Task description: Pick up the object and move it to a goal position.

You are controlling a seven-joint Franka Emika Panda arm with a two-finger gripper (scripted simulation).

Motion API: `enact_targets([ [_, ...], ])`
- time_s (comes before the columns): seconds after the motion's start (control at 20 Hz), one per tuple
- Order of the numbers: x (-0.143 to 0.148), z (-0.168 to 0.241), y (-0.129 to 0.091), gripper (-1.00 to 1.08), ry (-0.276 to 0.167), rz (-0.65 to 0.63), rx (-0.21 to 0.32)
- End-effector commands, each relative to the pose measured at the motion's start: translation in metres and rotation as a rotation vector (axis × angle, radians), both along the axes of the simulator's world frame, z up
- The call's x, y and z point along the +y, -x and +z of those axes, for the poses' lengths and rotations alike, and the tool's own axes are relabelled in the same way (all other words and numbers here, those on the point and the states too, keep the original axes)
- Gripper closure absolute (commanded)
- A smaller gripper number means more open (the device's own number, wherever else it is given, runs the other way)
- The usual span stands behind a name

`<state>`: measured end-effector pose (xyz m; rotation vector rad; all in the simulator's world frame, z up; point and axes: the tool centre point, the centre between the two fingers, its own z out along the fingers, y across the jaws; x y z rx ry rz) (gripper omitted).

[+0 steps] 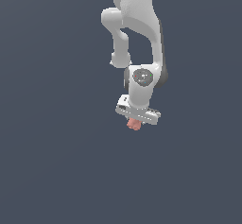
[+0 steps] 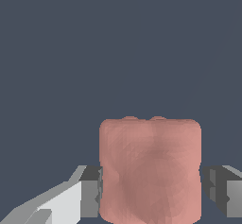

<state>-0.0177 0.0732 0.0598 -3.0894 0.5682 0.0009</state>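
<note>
Exterior view
Arm: the white Panda [image 1: 137, 34] hangs down over the plain dark grey-blue surface [image 1: 52, 161].
Fingers: the fingers [image 1: 136, 122] are mostly hidden behind the hand body.
Object: the salmon-pink lumpy block [image 1: 134, 124] shows just under the hand, at the fingers.

Wrist view
Fingers: one grey pad [image 2: 90, 192] sits on each side of the block, the other [image 2: 218, 190] opposite; they are not clamped on it.
Object: the block [image 2: 150, 171] nearly fills the space between the fingers, the right flank slightly clear of its pad.
</note>
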Motion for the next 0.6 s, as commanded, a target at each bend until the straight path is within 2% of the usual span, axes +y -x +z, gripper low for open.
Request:
enact_targets([
  [0.0,-0.005,0.008,-0.011,1.08,0.0,0.0,-0.001],
  [0.25,-0.011,0.019,-0.026,1.08,0.0,-0.001,-0.001],
  [0.55,-0.013,0.022,-0.032,1.08,0.0,-0.001,-0.001],
])
